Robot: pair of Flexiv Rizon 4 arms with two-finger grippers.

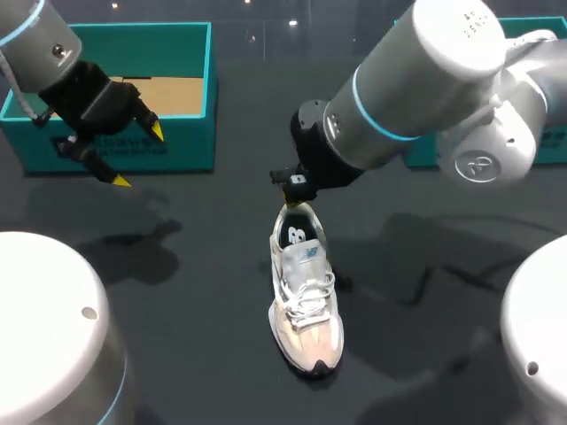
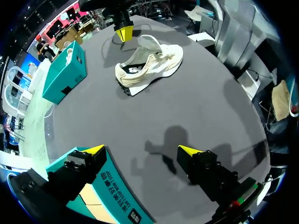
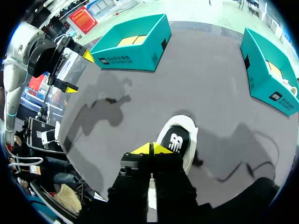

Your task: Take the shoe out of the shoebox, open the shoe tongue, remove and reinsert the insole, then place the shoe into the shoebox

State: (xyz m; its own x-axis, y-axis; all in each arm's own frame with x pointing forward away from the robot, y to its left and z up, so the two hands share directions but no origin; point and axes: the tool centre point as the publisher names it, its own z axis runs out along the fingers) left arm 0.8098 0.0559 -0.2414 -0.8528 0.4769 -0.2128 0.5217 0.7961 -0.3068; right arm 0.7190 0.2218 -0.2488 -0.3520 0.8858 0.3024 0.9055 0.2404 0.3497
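One sneaker [image 1: 303, 301] on the table, another in the right box, two teal cardboard boxes, two grippers. Left gripper [image 1: 138, 156] wide open in front of the left box [image 1: 115, 146], yellow tips well apart, holding nothing. Right gripper [image 1: 295, 197] closed, tips pressed together just over the sneaker's heel, nothing seen between them. Sneaker upright on its sole on the dark matte table [image 1: 195, 292], outside both boxes: cream fabric, white laces, dark insole, pinkish toe. Boxes rectangular, open-topped, brown inside. Right box [image 3: 248, 70] well apart from the sneaker on the table.

Robotics lab, dark worktable [image 1: 195, 292], two robot arms [image 1: 399, 97], teal shoebox [image 1: 186, 133]
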